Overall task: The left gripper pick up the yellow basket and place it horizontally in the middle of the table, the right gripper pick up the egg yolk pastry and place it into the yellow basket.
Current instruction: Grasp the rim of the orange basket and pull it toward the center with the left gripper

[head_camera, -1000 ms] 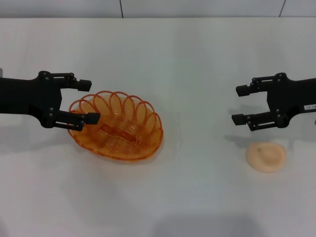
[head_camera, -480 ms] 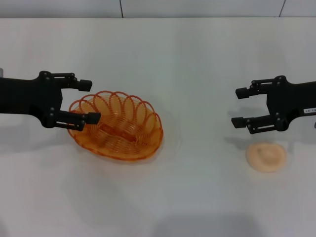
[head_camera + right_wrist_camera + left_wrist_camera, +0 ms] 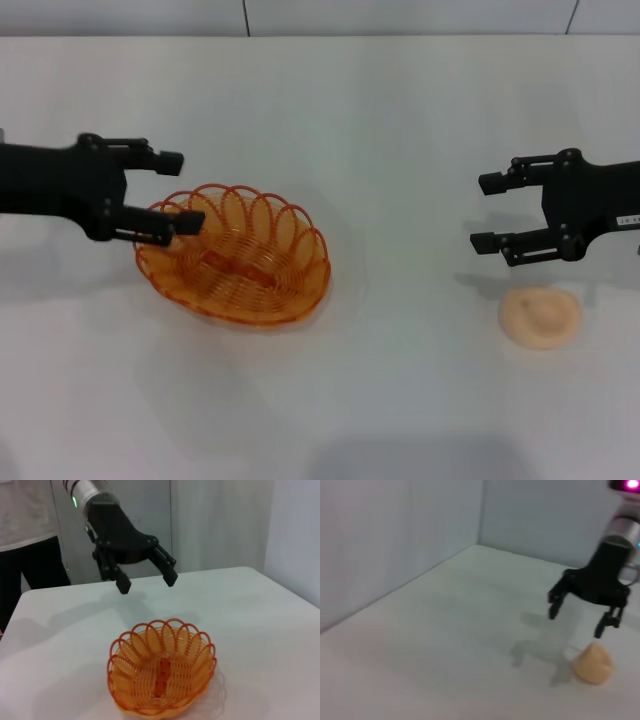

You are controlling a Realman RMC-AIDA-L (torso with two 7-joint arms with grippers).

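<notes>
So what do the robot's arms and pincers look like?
Both are black two-fingered claws. The left pincer sits on a black wrist; farther up its arm is silver-grey with a green light. The right pincer matches, with a small white label and a pink light higher up.

The head camera looks down and forward over the white counter. Each wrist camera sits low and looks across it — the left one faces the right gripper and pastry, the right one the left gripper and basket.
</notes>
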